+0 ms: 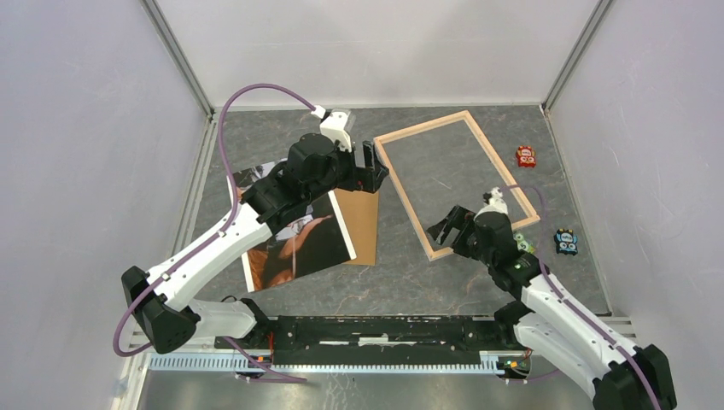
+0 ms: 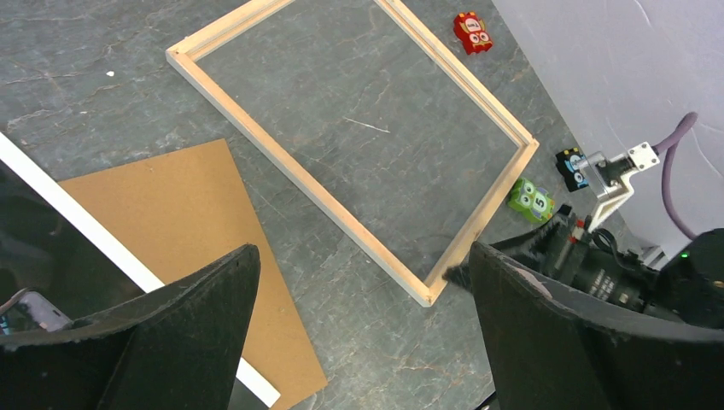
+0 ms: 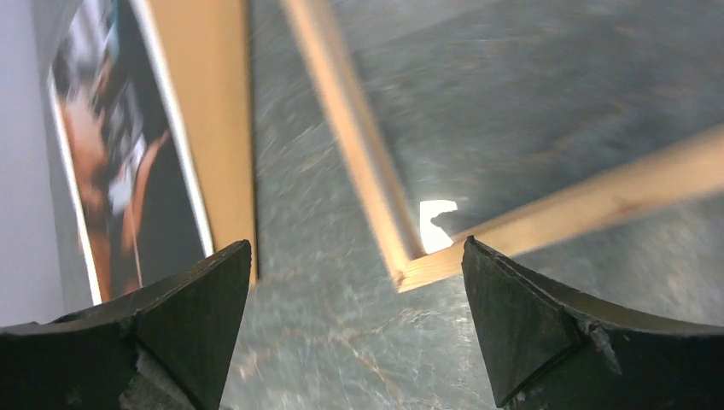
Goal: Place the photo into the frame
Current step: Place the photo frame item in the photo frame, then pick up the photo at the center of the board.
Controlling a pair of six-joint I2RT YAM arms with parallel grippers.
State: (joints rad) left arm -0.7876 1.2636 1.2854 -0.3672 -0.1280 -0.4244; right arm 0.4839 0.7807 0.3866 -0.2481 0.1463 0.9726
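The pale wooden frame (image 1: 403,198) lies flat and empty at centre-right. It shows in the left wrist view (image 2: 299,175) and, blurred, in the right wrist view (image 3: 357,145). The photo (image 1: 299,243), a dark print with a white border, lies at left on the brown backing board (image 1: 363,224), partly under my left arm. My left gripper (image 1: 380,168) is open and empty above the frame's far left corner. My right gripper (image 1: 446,229) is open and empty just above the frame's near corner (image 3: 410,273). The photo (image 3: 111,171) lies to its left.
Three small toy blocks lie on the right: red (image 1: 526,155) by the frame's far side, green (image 1: 522,244) beside my right wrist, and dark blue (image 1: 565,242). Grey walls close the table on the left, the back and the right.
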